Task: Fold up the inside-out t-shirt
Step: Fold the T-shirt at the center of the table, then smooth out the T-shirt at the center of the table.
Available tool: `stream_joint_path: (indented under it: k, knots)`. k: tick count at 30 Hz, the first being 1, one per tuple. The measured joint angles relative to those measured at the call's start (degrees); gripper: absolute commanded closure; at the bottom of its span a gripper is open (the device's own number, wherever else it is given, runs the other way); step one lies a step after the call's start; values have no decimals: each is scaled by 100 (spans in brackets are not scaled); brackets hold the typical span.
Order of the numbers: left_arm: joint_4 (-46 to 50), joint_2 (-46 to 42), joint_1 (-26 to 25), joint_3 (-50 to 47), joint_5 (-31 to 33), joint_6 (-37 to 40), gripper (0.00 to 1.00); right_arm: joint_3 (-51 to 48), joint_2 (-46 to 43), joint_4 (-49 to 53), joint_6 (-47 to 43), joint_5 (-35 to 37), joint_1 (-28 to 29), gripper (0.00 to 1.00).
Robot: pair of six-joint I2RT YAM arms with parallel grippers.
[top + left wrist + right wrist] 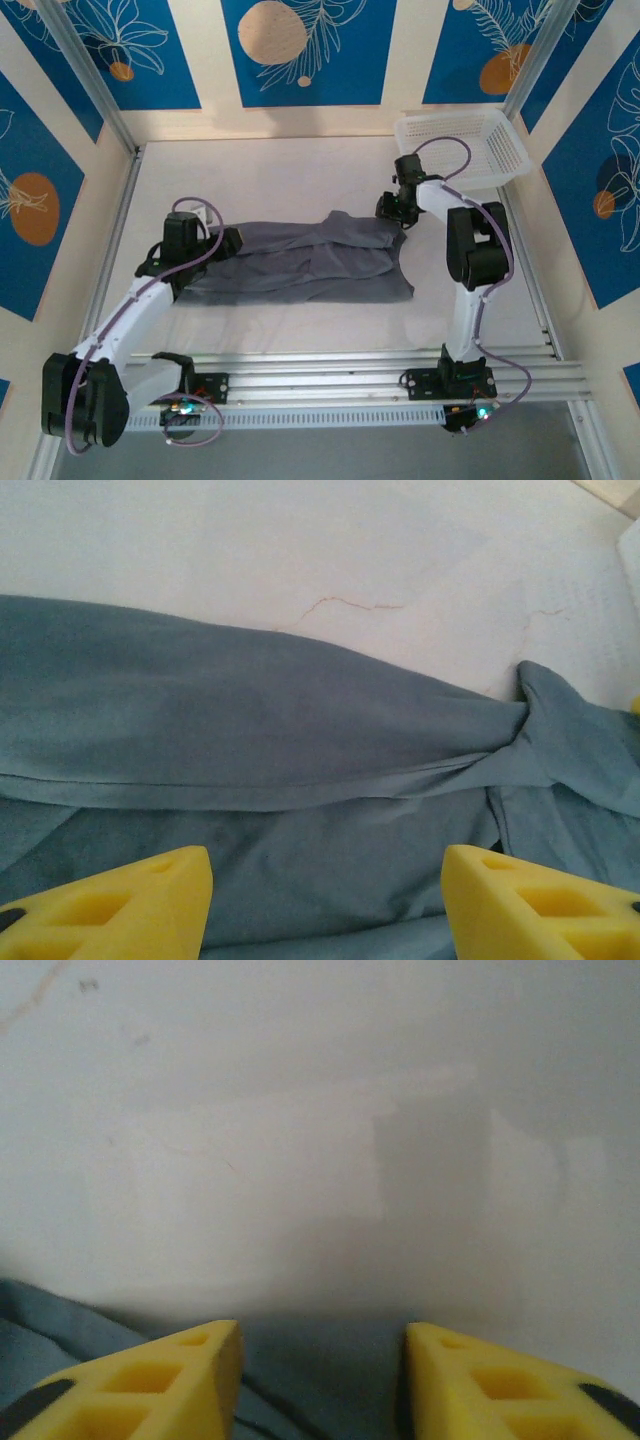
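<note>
Near edge, 6 o'clock: both arm bases sit on the silver slotted aluminium rail (330,372).

Left gripper (232,243) is raised over the 9 o'clock end of the dark grey short-sleeved t-shirt of soft thin cloth (310,265). In the wrist view its yellow plastic fingertips (130,905) stand wide apart with nothing pinched. Cloth lies slack under the gap (one long fold line runs across, 9 to 3 o'clock).

The t-shirt lies mid-table on the white tabletop (260,175), a rough wrinkled rectangle with its long side running 9 to 3 o'clock.

Right gripper (392,210) is at the t-shirt's 2 o'clock corner. Its yellow fingertips (430,1390) are parted too and hold nothing. The cloth's edge lies beneath them, bare tabletop beyond.

Farthest, at the table's 1 o'clock corner: a white plastic mesh basket (462,147), well clear of the t-shirt
</note>
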State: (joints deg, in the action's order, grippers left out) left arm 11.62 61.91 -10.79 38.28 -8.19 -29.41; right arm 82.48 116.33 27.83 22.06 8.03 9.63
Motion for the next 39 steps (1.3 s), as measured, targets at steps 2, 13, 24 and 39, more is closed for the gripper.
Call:
stream_joint_path:
  k: [2,13,24,39]
  knots:
    - [2,33,-2,0,42,20,38,173,79,9,7,-52,0,62]
    - [-2,205,-2,0,125,85,38,330,109,149,79,-195,0,86]
    - [-7,306,-2,0,125,85,38,-909,-898,-63,691,-7,-341,58]
    - [-7,348,-2,0,129,83,37,-973,-702,-304,938,-426,-365,62]
